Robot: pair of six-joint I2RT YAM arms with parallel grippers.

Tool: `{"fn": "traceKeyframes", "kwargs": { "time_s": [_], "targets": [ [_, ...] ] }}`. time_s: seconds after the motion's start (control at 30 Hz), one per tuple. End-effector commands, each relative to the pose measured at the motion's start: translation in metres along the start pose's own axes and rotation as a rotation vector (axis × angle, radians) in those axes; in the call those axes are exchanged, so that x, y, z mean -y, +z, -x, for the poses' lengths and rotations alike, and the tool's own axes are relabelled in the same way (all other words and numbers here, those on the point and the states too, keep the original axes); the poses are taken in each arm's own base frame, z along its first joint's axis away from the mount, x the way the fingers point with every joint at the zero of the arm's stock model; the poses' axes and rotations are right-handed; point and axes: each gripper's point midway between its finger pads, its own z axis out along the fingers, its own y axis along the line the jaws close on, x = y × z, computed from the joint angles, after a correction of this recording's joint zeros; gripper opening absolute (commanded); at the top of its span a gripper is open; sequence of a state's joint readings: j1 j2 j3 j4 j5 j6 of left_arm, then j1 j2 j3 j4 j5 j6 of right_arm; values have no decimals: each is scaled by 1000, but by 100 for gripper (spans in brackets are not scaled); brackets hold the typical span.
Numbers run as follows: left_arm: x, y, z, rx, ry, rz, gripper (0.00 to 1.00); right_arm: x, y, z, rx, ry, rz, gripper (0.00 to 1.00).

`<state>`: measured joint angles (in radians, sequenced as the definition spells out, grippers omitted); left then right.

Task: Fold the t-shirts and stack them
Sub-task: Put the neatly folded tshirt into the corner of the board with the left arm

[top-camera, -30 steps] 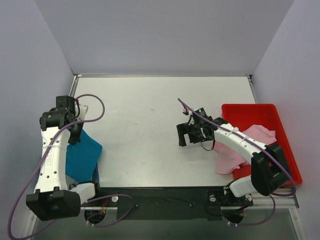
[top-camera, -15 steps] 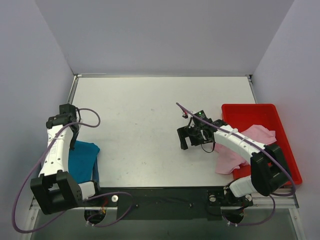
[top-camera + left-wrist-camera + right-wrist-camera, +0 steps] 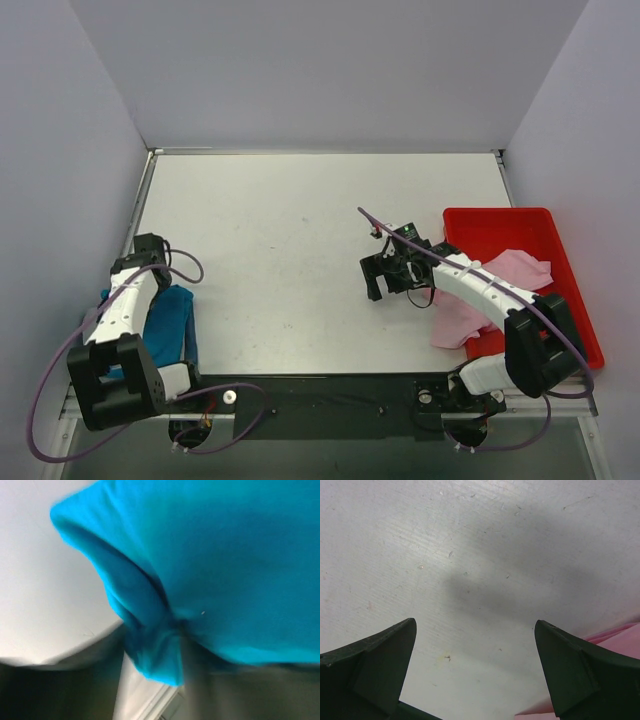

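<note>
Left gripper (image 3: pixel 150 262) has pulled back a bit, can't tell if it's gripping the teal t-shirt (image 3: pixel 165 320) bunched far left of the red tray (image 3: pixel 500 232), right gripper (image 3: pixel 474 621) gapes empty beside the pink t-shirt (image 3: pixel 458 320) spilling over that tray, and both look limp and light, so I'd pinch a hem corner.

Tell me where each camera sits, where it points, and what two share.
Top external: above, behind the bases, looking down on the table; left arm and right arm show.
Left wrist: close on the teal t-shirt, blurred; no jaws discernible.
Right wrist: looks down at table between its open jaws.
Shared: the pink t-shirt, in top and right wrist.
</note>
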<state>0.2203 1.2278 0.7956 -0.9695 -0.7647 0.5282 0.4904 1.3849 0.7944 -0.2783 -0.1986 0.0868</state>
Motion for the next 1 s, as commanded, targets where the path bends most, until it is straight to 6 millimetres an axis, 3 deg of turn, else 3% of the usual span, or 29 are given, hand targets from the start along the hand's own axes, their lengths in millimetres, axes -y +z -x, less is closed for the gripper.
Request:
{"fn": "traceKeyframes", "kwargs": {
  "time_s": [0.0,0.03,0.23,0.3,0.33,0.43,0.57,0.7,0.73,0.77,0.8,0.83,0.87,0.9,0.97],
  "targets": [
    [-38,-2,-2,2,56,192,70,-1,-7,7,29,-7,15,100],
    [-50,-5,7,27,84,238,80,-2,-7,7,30,-7,19,100],
    [-101,-34,21,101,115,404,85,-1,-10,8,32,0,20,100],
    [-102,-42,26,154,90,347,86,-1,-10,8,36,6,19,100],
    [-98,-44,30,179,11,309,87,-1,-10,8,36,9,19,100],
    [-59,-62,41,300,-11,-21,88,1,-12,13,52,24,16,100],
    [-16,-89,69,441,-28,-201,88,7,-16,22,96,77,9,100],
    [19,-141,112,722,38,-317,88,29,-24,33,217,181,-47,100],
    [22,-156,122,802,36,-335,88,39,-35,46,302,200,-76,100],
    [33,-167,129,868,52,-392,88,43,-35,42,328,207,-94,100],
    [30,-182,141,966,37,-388,89,53,-47,55,424,213,-132,100],
    [42,-189,146,1023,61,-439,89,58,-46,49,435,209,-151,100],
    [48,-200,156,1128,73,-455,89,64,-59,62,521,209,-180,100],
    [53,-214,161,1220,84,-487,89,67,-57,56,527,194,-196,100],
    [62,-231,173,1369,76,-520,89,76,-73,60,620,192,-246,100]
  ]
}}
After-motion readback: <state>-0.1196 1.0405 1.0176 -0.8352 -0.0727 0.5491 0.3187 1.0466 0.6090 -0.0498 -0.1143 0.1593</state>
